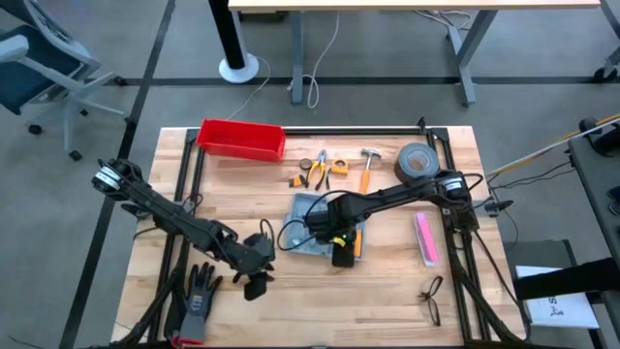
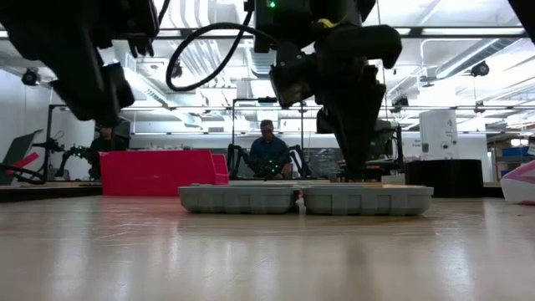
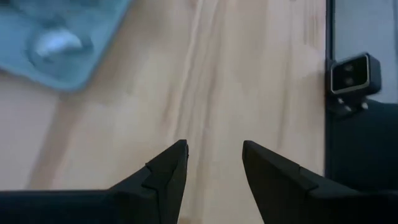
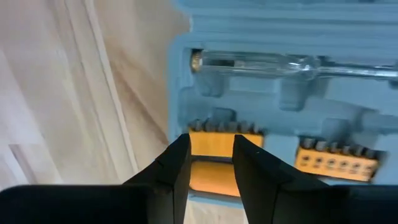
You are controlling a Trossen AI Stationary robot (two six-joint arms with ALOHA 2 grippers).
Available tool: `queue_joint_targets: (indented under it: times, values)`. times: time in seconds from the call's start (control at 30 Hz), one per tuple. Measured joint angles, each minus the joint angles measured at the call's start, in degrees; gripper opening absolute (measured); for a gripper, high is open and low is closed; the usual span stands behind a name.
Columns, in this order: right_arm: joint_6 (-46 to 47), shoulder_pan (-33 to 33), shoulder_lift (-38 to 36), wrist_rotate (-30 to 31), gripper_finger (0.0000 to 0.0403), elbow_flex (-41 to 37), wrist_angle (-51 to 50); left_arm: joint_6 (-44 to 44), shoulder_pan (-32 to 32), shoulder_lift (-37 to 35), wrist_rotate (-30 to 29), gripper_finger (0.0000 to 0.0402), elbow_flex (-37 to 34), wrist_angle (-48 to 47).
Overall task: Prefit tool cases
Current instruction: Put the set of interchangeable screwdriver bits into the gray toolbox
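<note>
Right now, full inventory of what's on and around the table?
tool case: 1, grey-blue, lying open at table centre
clear-handled screwdriver: 1, in a case slot
orange bit holders: 2, in the case
red bin: 1, far left of table
pliers: 1, orange-handled, behind the case
hammer: 1, orange handle, beside the pliers
tape roll: 1, grey, far right
pink item: 1, right side
glasses: 1, dark, near right corner
glove: 1, dark, near left
person: 1, seated beyond the table
left tool: open, over bare wood
right tool: over the case
</note>
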Motion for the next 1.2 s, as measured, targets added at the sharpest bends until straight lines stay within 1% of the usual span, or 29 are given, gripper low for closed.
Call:
queue_joint_targets:
  times: [0.1,0.2,0.43,0.5,0.77,0.93,1.07,1.2]
  values:
    - [0.5,0.6,0.0,0.0,0.0097,-0.9,1.4,1.8,-0.7,0.0,-3.9,0.0162,0.0,1.2]
    - [0.6,0.8,0.0,0.0,0.0089,-2.1,1.9,2.7,-1.3,0.0,-5.4,0.0162,0.0,2.6]
    - [0.4,0.8,0.0,0.2,0.0071,-4.5,3.3,2.5,-1.5,0.0,-5.4,0.0162,0.0,2.7]
    - [0.3,0.8,-0.1,1.1,0.0068,-5.3,4.5,2.3,-1.5,0.0,-5.4,0.0162,0.0,2.7]
    - [-0.7,0.4,-0.6,1.0,0.0070,-11.8,13.0,1.5,-2.3,0.0,-5.3,0.0162,0.0,2.6]
    - [-0.7,0.2,-1.4,1.4,0.0063,-11.7,13.2,0.9,-2.4,0.0,-4.7,0.0162,0.0,2.6]
    - [-0.1,0.4,-3.8,4.7,0.0054,-11.7,13.1,0.5,-2.4,0.0,-4.7,0.0162,0.0,2.6]
    - [1.1,0.2,-6.8,5.7,0.0055,-11.8,11.4,0.5,-2.4,0.0,-4.3,0.0162,0.0,2.6]
